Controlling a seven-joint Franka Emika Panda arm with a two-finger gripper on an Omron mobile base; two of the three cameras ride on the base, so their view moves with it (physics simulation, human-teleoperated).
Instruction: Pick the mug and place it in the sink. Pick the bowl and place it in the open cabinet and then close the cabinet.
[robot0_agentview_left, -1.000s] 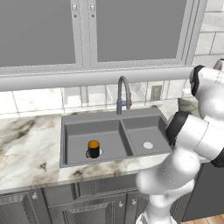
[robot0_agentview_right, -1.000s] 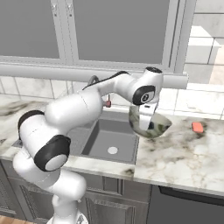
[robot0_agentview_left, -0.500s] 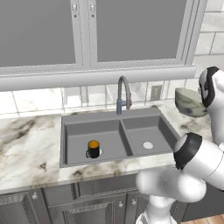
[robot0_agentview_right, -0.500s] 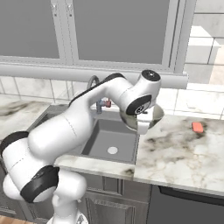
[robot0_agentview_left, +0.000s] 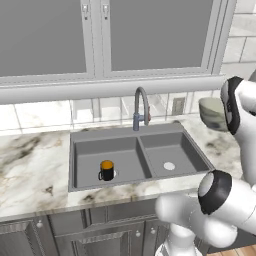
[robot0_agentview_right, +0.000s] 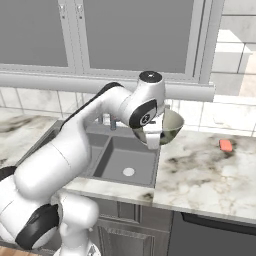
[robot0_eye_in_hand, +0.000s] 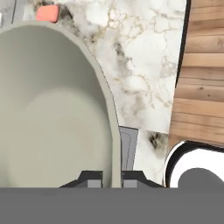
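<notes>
Bowl is centre-right in right base view, lifted off the counter. Gripper pinches its rim, one finger inside, one outside. Prob. stiff, glazed, slippery, breakable; a rim hold lets it swing. Mug sits in sink, left basin.

**Layout of the sink, counter and carried bowl**

The sink is set into the counter, its two basins side by side, with the faucet at the middle of its back edge. The mug stands upright in the left basin, near that basin's front wall. The bowl is raised above the counter, to the right of the sink's right edge, with the gripper pinching its rim. A small block lies on the counter further right, towards the back edge. Glass-fronted cabinets hang above the sink; cabinet doors sit below the counter's front edge.
</notes>
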